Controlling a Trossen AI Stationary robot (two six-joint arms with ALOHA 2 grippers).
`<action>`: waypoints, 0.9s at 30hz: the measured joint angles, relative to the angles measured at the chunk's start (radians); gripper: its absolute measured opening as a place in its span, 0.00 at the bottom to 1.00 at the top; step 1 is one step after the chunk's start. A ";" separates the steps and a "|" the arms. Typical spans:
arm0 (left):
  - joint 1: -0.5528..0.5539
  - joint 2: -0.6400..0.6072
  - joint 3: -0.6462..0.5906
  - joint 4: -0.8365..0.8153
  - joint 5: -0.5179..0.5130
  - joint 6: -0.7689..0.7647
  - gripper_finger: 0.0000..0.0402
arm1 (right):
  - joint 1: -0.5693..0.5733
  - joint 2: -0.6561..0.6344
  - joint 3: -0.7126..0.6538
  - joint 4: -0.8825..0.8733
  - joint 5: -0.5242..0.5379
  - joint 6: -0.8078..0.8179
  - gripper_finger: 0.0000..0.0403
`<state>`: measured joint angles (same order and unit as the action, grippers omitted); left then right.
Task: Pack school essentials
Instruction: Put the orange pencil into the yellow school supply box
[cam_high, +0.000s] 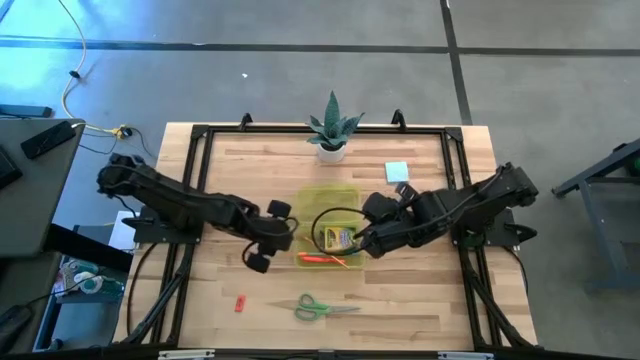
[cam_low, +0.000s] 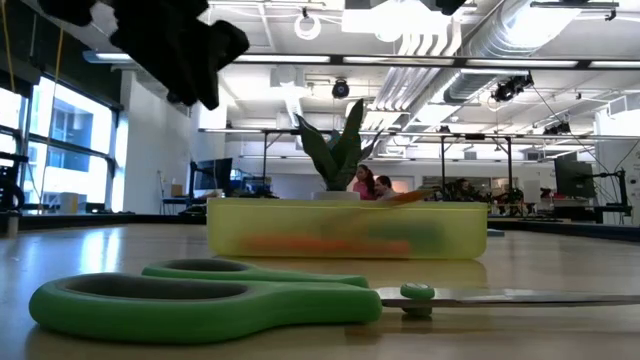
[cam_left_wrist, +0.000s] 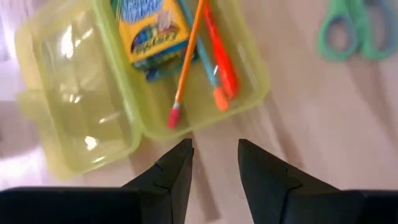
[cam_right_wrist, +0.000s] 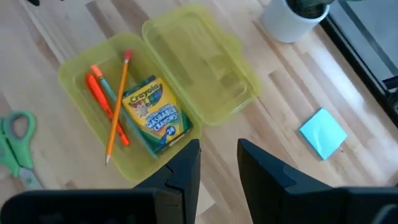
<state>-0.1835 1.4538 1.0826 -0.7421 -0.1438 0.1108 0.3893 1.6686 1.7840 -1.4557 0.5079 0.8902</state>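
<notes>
The yellow-green case (cam_high: 330, 205) lies open at the table's middle, its lid flat toward the far edge. Its tray holds a crayon box (cam_right_wrist: 152, 115), an orange pencil (cam_left_wrist: 186, 62) and an orange pen (cam_left_wrist: 219, 59). My left gripper (cam_left_wrist: 214, 146) hovers open above the table just left of the tray, with nothing between its fingers. My right gripper (cam_right_wrist: 219, 144) hovers open over the tray's right side, also with nothing between its fingers. Green-handled scissors (cam_high: 325, 308) and a red eraser (cam_high: 240, 302) lie flat near the front edge. A light-blue notepad (cam_high: 397, 172) lies at the far right.
A spiky potted plant (cam_high: 332, 130) stands behind the case at the far edge. A black frame (cam_high: 200, 150) runs round the tabletop. In the low view the scissors (cam_low: 220, 295) lie in front of the case (cam_low: 345, 228).
</notes>
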 joint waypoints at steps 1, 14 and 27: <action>-0.008 -0.028 -0.028 0.001 0.006 -0.018 0.30 | 0.000 0.005 0.000 0.014 -0.011 0.000 0.24; -0.063 -0.297 -0.387 0.295 -0.004 -0.201 0.30 | -0.025 0.095 0.000 0.234 -0.228 -0.174 0.24; -0.085 -0.336 -0.534 0.479 0.010 -0.251 0.30 | -0.066 0.215 0.000 0.287 -0.371 -0.174 0.38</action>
<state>-0.2687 1.1179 0.5484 -0.2631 -0.1341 -0.1405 0.3233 1.8837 1.7836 -1.1689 0.1370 0.7162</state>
